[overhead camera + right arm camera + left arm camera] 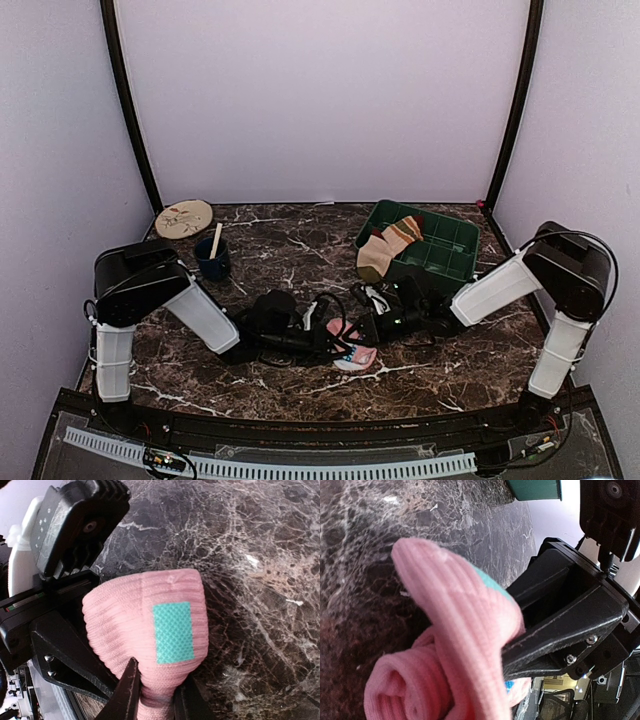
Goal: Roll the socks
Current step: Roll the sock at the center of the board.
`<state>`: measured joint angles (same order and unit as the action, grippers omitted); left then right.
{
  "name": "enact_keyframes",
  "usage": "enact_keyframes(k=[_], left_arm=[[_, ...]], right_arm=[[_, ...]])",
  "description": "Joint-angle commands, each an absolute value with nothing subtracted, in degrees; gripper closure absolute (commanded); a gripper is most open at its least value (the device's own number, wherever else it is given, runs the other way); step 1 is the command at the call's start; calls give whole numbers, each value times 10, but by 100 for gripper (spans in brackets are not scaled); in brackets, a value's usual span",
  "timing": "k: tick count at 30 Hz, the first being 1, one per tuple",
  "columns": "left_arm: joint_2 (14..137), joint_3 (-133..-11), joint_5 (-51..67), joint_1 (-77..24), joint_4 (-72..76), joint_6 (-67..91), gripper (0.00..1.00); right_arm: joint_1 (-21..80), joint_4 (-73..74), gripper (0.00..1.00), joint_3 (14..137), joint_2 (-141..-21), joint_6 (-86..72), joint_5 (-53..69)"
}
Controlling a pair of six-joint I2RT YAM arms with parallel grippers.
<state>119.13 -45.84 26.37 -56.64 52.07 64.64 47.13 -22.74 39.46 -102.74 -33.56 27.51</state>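
Note:
A pink sock [352, 352] with a teal patch lies between both grippers at the table's front centre. In the right wrist view the pink sock [145, 625] bulges upward, and my right gripper [156, 700] is shut on its narrow lower end. In the left wrist view the pink sock [460, 630] fills the lower left, with a rolled part at the bottom. It covers my left gripper's fingers, which seem to hold it. My left gripper [328, 340] and right gripper [372, 328] almost touch. The right gripper's fingers [560, 630] show as black bars in the left wrist view.
A striped brown and tan sock [385, 250] hangs over the rim of a green bin [450, 245] at the back right. A dark blue cup [212, 260] with a wooden stick stands at the back left. A round patterned plate [184, 218] lies behind it.

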Motion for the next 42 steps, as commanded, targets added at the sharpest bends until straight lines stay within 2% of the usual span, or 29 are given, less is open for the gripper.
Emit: enact_keyframes(k=[1,6,9,12,18,25,29,30,31,38,42], left_arm=[[1209,-435,266,-579,442,644,97],[1144,-433,259,-578,357,606,84],[1102,-428,253,-576,303,591,80],[1061,-410,238,-573,272,590,70],[997,-402,226,-569,207,595,63],[1021,-419,248,-570,203,620,58],[1043,-438,244,-570,207,636,50],[1048,-443,242,-570,208,640,30],[1053,-449,241,-570,209,643,19],[1087,-494,252,-574,186,647,15],[1101,-512,246,-579,129,645,21]], right_arm=[[501,-147,100,373,-1072,-346,330],[498,-151,100,373,-1072,-362,349],[497,-145,100,376,-1070,-361,344],[493,-140,100,378,-1068,-359,335],[491,-147,100,378,-1063,-357,322],[491,-156,100,373,-1050,-353,305],[491,-155,100,367,-1036,-351,296],[491,-153,100,366,-1033,-349,295],[492,-151,100,364,-1031,-347,293],[492,-159,100,358,-1028,-351,292],[492,-168,100,358,-1027,-359,290]])
